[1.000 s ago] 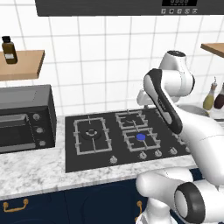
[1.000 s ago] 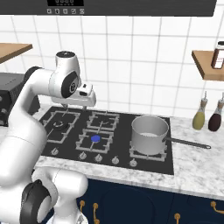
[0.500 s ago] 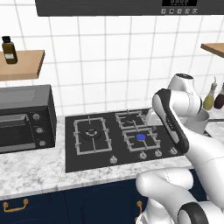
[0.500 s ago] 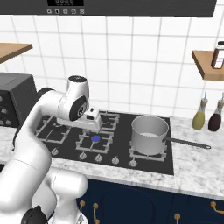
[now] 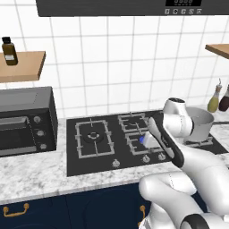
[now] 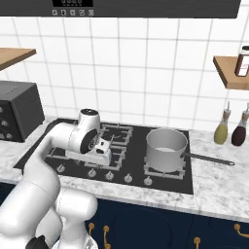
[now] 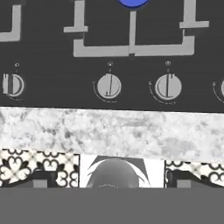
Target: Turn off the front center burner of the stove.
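Note:
The stove [image 5: 74, 161] is a black glass cooktop with grey grates and a row of silver knobs along its front. A sliver of blue marks the lit front center burner [image 5: 142, 139] beside my forearm. In the hand view its blue disc [image 7: 132, 2] sits at the top edge, inside its small grate [image 7: 131, 48]. Below the grate lie two knobs [image 7: 109, 85] [image 7: 168, 86], both pointing roughly upright. My gripper [image 7: 111, 179] hangs open over the counter's front edge, fingertips [image 7: 41, 178] wide apart and empty. In the right base view the hand [image 6: 101, 148] hovers low over the front center grate.
A steel pot [image 6: 167, 148] with a long handle stands on the right burner. The dark toaster oven [image 5: 24, 118] sits left of the stove. Two bottles [image 6: 222, 131] stand at the back right. A marble counter strip [image 7: 109, 131] runs in front of the knobs, with a further knob [image 7: 13, 84] at left.
The arm has swung down and forward, from high over the stove's back to low over the front center grate and knob row. The burner still shows blue.

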